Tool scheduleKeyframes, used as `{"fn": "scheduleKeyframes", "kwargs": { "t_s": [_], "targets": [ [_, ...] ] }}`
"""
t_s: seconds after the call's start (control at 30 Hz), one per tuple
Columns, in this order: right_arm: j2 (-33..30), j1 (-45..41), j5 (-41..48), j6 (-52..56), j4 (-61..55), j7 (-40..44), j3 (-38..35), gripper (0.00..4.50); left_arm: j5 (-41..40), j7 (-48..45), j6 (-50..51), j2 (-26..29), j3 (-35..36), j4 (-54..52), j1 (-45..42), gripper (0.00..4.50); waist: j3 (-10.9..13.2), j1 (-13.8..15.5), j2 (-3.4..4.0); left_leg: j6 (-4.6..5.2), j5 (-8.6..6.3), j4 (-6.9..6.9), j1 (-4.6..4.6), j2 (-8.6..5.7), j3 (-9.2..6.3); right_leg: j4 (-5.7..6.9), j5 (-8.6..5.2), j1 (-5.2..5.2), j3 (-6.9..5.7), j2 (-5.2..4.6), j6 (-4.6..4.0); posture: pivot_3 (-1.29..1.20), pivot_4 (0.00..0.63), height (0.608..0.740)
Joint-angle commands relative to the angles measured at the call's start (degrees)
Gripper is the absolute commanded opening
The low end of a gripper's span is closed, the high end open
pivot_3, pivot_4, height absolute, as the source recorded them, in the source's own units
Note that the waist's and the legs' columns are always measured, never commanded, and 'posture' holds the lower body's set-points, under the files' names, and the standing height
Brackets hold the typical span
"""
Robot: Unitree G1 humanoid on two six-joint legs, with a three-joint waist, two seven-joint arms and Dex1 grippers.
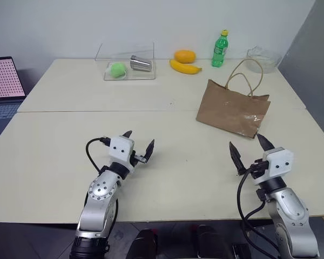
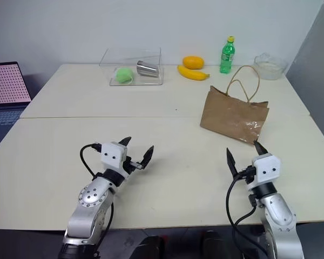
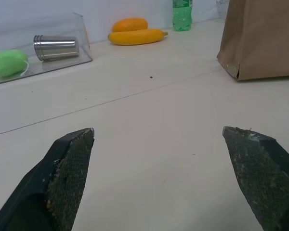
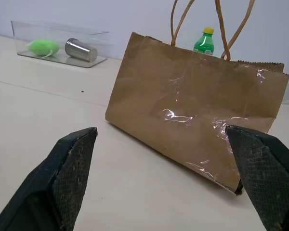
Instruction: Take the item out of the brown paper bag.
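The brown paper bag [image 1: 233, 110] stands upright at the right of the table, with tan loop handles and a shiny tape patch on its side; it fills much of the right wrist view as the brown paper bag [image 4: 195, 103]. The item is hidden. My right gripper [image 1: 250, 148] hovers open just short of the bag, nothing between its fingers. Over the table's front left, my left gripper [image 1: 139, 144] is open and empty too, well away from the bag.
At the back stand a green soda bottle [image 1: 220, 49], a banana [image 1: 184, 67], an orange fruit [image 1: 184, 55] and a clear tray [image 1: 128, 72] holding a green ball and a metal cup. A clear bowl [image 1: 262, 58] sits back right. A laptop [image 1: 2, 86] is at far left.
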Motion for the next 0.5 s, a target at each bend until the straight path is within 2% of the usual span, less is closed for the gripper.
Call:
{"fn": "scheduleKeyframes", "kwargs": {
  "t_s": [0.03,0.5],
  "targets": [
    [-0.23,-0.10,0.34,-0.65,-2.90,-0.07,-0.18,4.50,-1.13,-0.66,-1.33,-0.35,-0.37,-2.20,-0.34,4.49,0.00,0.00,0.00,0.00,0.00,0.00,0.00,0.00,0.00,0.00,0.00,0.00,0.00,0.00,0.00,0.00,0.150,0.740],
    [-0.19,-0.15,0.27,1.87,-3.27,-0.92,0.21,4.50,0.43,-0.50,-1.24,0.36,-0.45,-2.03,-1.41,4.49,0.00,0.01,0.00,0.00,0.00,0.00,0.00,0.00,0.00,0.00,0.00,0.00,0.00,0.00,0.00,0.00,0.150,0.740]
  ]
}}
